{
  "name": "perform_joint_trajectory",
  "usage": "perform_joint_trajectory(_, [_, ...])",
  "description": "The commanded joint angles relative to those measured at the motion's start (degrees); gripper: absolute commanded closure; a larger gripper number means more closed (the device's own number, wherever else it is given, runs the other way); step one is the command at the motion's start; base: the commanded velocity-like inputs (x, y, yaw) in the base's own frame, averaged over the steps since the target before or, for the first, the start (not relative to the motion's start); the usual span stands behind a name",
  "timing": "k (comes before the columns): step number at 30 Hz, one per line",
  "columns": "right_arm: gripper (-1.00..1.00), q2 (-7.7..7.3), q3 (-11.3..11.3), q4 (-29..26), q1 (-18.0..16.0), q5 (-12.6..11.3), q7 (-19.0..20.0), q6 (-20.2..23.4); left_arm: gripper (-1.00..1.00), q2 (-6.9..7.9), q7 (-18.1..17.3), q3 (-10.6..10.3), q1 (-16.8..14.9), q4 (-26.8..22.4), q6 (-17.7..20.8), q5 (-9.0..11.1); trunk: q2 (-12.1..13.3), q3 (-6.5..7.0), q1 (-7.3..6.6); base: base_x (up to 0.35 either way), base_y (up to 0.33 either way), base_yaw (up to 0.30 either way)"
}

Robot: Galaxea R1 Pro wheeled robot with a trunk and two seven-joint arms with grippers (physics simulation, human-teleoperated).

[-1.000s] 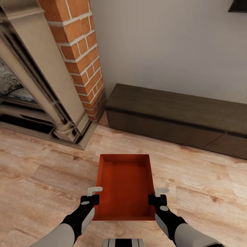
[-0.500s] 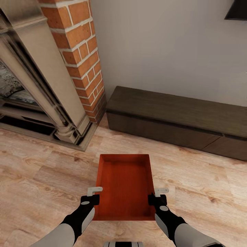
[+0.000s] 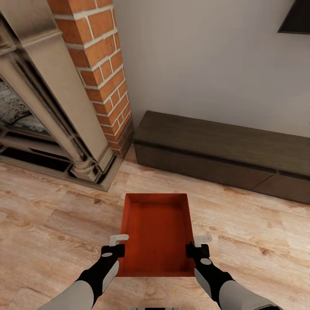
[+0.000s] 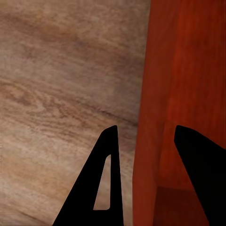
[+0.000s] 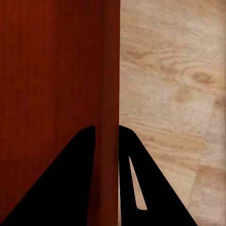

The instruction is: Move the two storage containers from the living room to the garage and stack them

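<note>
A red-orange storage container (image 3: 157, 228) hangs in front of me over the light wood plank floor (image 3: 51, 224) of the living room, its long side pointing away from me. My left gripper (image 3: 117, 245) is shut on its left wall near the closer end. My right gripper (image 3: 196, 245) is shut on the right wall opposite. In the left wrist view the fingers of the left gripper (image 4: 143, 136) straddle the container's thin wall (image 4: 150, 94). In the right wrist view the right gripper (image 5: 107, 129) pinches the container's wall (image 5: 110, 70) tightly.
A stone fireplace (image 3: 43, 107) with a brick column (image 3: 103, 64) stands ahead on the left. A long, low dark cabinet (image 3: 215, 146) runs along the pale wall ahead and to the right. A dark object (image 3: 297, 17) hangs on the wall at the upper right.
The whole view has shifted: fireplace, brick column and cabinet sit slightly lower in the picture. The container and both grippers keep their places relative to me.
</note>
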Motion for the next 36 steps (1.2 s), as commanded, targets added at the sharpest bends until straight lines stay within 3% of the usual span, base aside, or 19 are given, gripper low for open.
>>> perform_joint_trajectory(1, [1.0, -0.04, -0.08, 0.08, -0.04, -0.68, -0.27, -0.35, 1.0, 0.07, 0.57, -0.29, 0.0, -0.13, 0.33, 0.28, 0.4, 0.16, -0.23, 0.0, 0.0, 0.0])
perform_joint_trajectory(36, [1.0, -0.02, -0.08, 0.08, -0.04, -0.68, -0.27, -0.35, 1.0, -0.12, 0.06, -0.2, 0.0, 0.36, 0.27, 0.49, 14.44, 6.44, -7.92, 0.0, 0.0, 0.0])
